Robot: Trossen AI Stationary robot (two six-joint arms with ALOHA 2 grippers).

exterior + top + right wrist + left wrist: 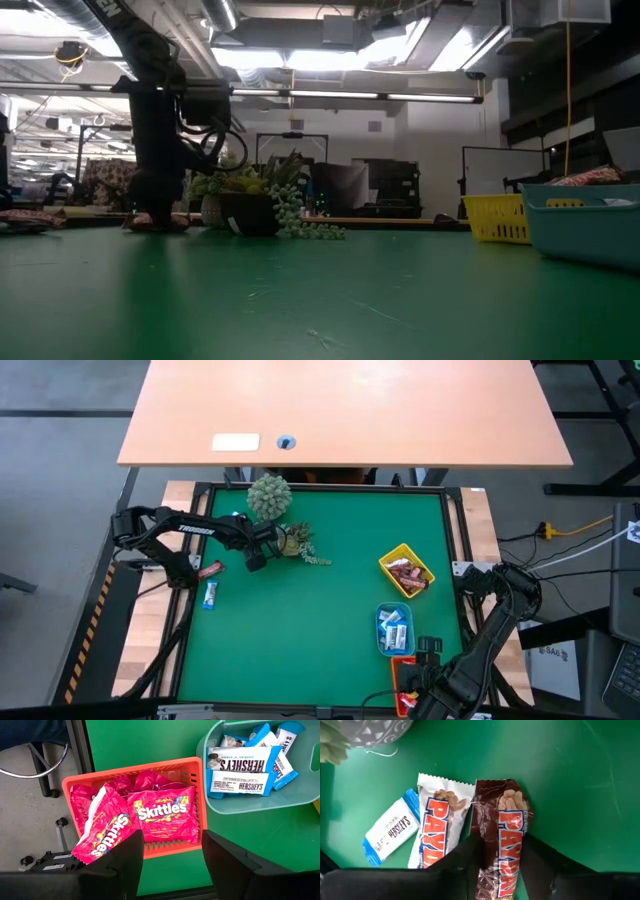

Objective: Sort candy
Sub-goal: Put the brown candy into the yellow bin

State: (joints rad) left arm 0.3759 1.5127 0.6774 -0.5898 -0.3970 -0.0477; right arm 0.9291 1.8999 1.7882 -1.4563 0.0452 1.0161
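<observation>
Left end effector (500, 855) closing on brown PayDay bar (506, 825), right end effector (172, 852) spread above orange tray (200, 795) of Skittles

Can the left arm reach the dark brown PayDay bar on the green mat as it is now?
Probably yes. The left pincer is already down over the dark brown PayDay bar, one finger on each side. The white PayDay packet lies close beside it, so a finger may brush it.
</observation>
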